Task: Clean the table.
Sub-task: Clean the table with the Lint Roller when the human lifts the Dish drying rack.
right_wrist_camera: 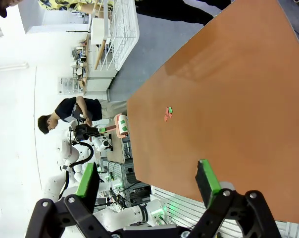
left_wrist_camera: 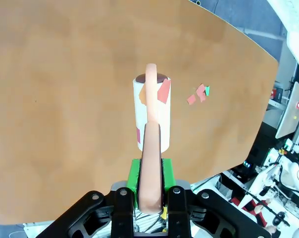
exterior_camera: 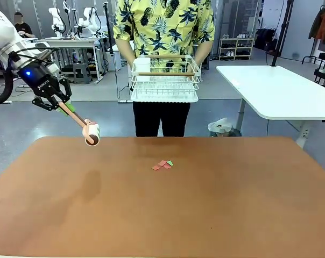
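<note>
Jaws of my left gripper (exterior_camera: 66,107) clamp the handle of the lint roller (exterior_camera: 91,133), above the far-left edge of the table (exterior_camera: 216,209); right gripper (right_wrist_camera: 147,174) jaws wide; the tabletop looks rigid and smooth; the paper scraps (exterior_camera: 163,165) mid-table seem featherlight, so I'd roll, not grasp.

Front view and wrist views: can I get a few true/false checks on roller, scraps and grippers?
1. The left gripper is shut on the handle of the lint roller. True.
2. The lint roller rests on the paper scraps. False: it hangs by the far left edge of the table, apart from them.
3. The right gripper is shut. False: open, holding nothing.
4. The person holds a white wire basket. True.
</note>
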Motion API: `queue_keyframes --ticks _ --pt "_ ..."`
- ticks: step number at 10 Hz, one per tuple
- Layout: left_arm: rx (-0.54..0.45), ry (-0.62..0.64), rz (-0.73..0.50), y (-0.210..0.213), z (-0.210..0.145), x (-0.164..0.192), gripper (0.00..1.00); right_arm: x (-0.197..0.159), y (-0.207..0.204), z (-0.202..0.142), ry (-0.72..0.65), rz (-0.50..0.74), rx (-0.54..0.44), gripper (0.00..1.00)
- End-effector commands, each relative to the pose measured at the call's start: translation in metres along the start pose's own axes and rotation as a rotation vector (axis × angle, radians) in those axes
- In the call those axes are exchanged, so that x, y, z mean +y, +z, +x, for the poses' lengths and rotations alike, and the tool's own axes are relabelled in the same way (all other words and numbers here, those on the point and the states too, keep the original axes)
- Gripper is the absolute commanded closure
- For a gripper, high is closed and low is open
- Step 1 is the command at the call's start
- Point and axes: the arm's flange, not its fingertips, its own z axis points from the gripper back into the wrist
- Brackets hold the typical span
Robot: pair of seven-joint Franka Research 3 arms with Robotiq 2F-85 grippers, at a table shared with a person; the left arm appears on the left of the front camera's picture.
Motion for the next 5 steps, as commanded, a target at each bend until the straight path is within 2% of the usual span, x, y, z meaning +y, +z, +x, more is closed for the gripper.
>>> queue_keyframes --ticks 1,2,3,4,5 --pt "-0.003 0.007 -0.001 0.002 0.0 -0.002 0.78 0.002 0.003 -0.002 0.009 0.009 0.0 0.0" --pt "0.0 0.0 0.0 0.0 0.0 0.0 0.78 0.002 0.003 -0.002 0.009 0.009 0.0 0.0" --pt "0.053 -0.127 -0.036 -0.023 -0.006 0.005 0.78 0.002 0.003 -0.002 0.009 0.009 0.0 0.0" --pt "0.002 -0.296 -0.011 -0.038 -0.01 -0.006 0.78 0.002 0.003 -0.002 0.009 0.009 0.0 0.0" --pt "-0.018 -0.411 -0.06 -0.049 -0.008 -0.016 0.78 0.002 0.003 -0.002 0.009 0.009 0.0 0.0"
